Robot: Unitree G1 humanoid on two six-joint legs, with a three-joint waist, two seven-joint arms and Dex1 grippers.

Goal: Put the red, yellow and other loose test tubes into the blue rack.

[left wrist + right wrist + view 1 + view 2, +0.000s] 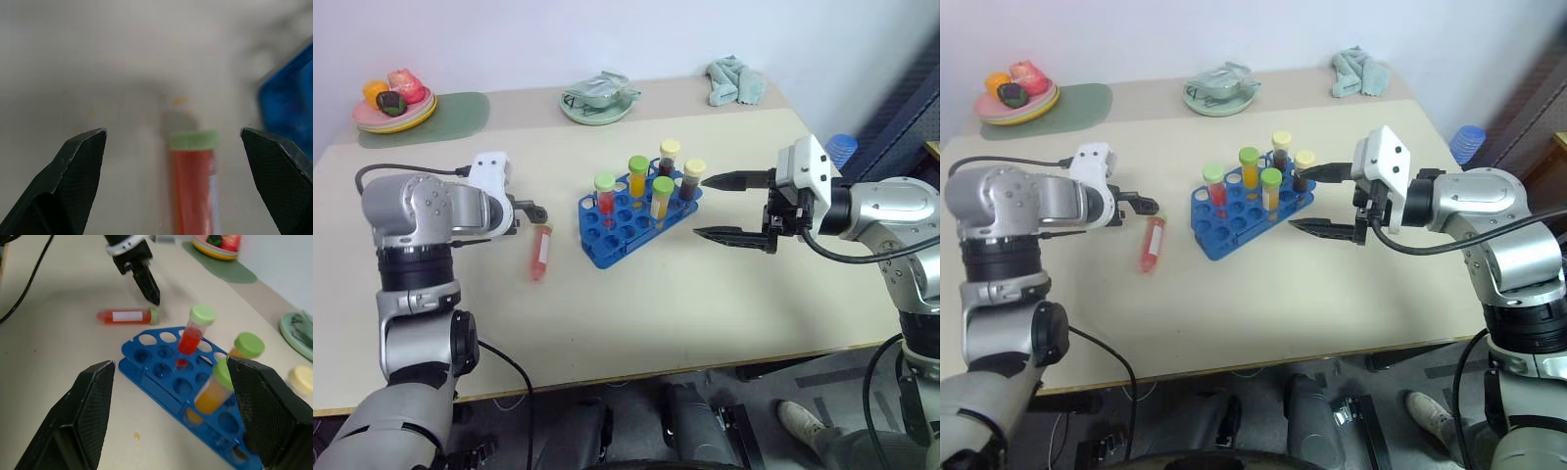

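Right under my left tool (536,209), spread wide and empty like my right tool (724,207), one loose red tube (540,252) lies flat on the desk (705,294) beside the blue rack (628,221); looks light, slick, roll-prone, so I'd pinch mid-barrel.

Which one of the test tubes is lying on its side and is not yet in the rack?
The red tube with the green cap, flat on the table beside the blue rack, just below the left hand. The other five tubes stand in the rack.
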